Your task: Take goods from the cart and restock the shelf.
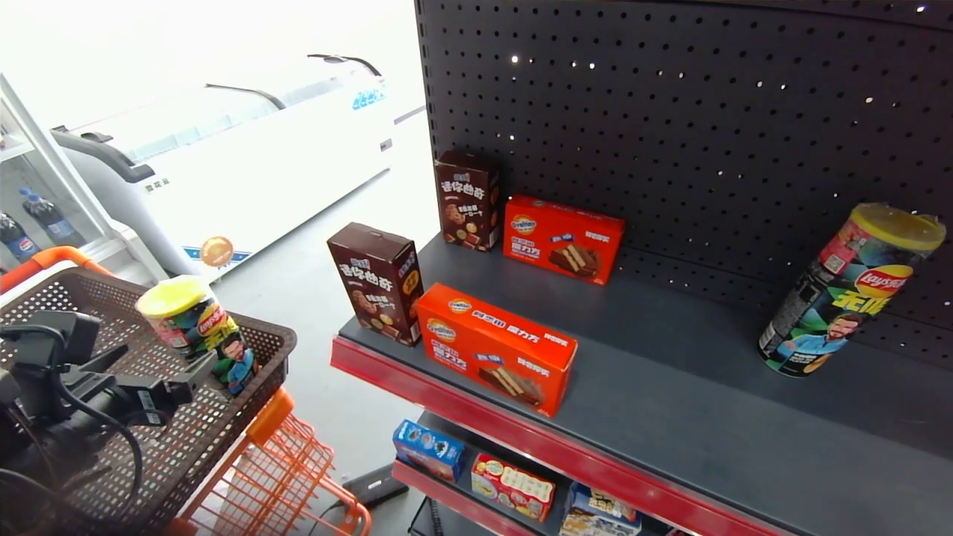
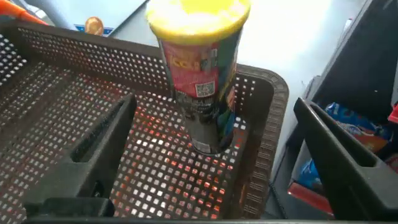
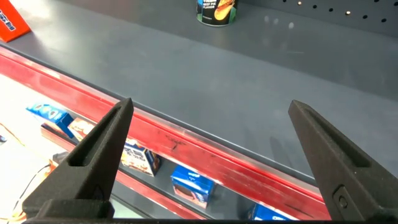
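Head view: chip can (image 1: 197, 324) upright in cart basket (image 1: 193, 439)

There were two chip cans (image 1: 197, 331), two brown boxes (image 1: 378, 281), two orange boxes (image 1: 495, 346), and perhaps four lower-shelf packs (image 1: 428, 449).

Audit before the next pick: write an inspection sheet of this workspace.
Surface: dark shelf board, red front edge.
Job's things: one chip can upright in the cart basket; second chip can, two brown boxes, two orange boxes on the shelf.
Clutter: nothing seen.
Grippers: left gripper open, fingers flanking the basket can without touching; right gripper open, empty, above the shelf's front edge.
Cables: black cable looping beside the left arm.
Surroundings: white chest freezer and drinks cooler behind the cart; boxed goods on the lower shelf.
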Robot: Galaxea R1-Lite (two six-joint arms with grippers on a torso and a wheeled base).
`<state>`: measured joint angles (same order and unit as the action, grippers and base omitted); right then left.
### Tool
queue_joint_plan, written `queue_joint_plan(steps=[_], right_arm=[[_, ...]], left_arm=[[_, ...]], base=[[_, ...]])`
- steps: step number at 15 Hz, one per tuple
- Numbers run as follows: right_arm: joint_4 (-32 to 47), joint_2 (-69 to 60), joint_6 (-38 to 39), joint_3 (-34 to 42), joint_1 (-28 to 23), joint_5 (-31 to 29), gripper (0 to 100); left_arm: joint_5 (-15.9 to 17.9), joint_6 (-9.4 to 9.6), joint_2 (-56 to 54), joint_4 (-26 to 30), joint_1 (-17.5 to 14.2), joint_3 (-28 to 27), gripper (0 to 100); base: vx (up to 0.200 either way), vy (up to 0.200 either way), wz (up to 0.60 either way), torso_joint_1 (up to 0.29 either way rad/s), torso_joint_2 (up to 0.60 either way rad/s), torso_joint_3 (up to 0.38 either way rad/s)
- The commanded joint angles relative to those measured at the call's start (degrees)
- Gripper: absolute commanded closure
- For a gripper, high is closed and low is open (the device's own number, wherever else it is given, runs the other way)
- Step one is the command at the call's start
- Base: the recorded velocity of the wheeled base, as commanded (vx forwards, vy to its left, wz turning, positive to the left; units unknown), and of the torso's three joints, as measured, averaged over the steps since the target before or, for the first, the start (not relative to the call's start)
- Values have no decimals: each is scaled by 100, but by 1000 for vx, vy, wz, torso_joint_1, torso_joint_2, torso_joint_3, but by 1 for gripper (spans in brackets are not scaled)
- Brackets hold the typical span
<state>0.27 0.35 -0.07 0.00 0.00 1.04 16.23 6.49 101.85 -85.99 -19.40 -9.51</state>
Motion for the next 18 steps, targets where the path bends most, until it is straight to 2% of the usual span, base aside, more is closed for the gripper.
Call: queue_joint_plan(steps=[1,2,3,4,5,7,10,12,16,18], right_arm=[[0,9,-1,0,9,2,0],[0,9,-1,0,0,2,0],[0,9,-1,0,9,2,0],[0,9,-1,0,0,2,0],[0,9,-1,0,0,2,0],[0,9,-1,0,0,2,0],[0,9,-1,0,0,2,0],[0,9,-1,0,0,2,0],[0,9,-1,0,0,2,0],[0,9,-1,0,9,2,0]], left_arm=[[874,37,625,-392,-407,-7,0],[1049,134,704,-401,-504,-60,0],[1120,327,845,-383,-697,-253,0],[1128,415,1030,-392,-864,-517,0],[1128,441,1109,-401,-935,-666,0],[1128,608,1223,-392,-952,-737,0],[1137,600,1478,-383,-855,-992,0],[1128,547,1777,-295,-662,-1510,0],[1128,538,2128,-234,-372,-2117,0],[1120,547,2199,-216,-319,-2187,0]], base=[[0,0,0,0,0,0],[0,0,0,0,0,0],[0,0,0,0,0,0],[0,0,0,0,0,0],[0,0,0,0,0,0],[0,0,0,0,0,0],[0,0,0,0,0,0],[0,0,0,0,0,0],[0,0,0,0,0,0],[0,0,0,0,0,0]])
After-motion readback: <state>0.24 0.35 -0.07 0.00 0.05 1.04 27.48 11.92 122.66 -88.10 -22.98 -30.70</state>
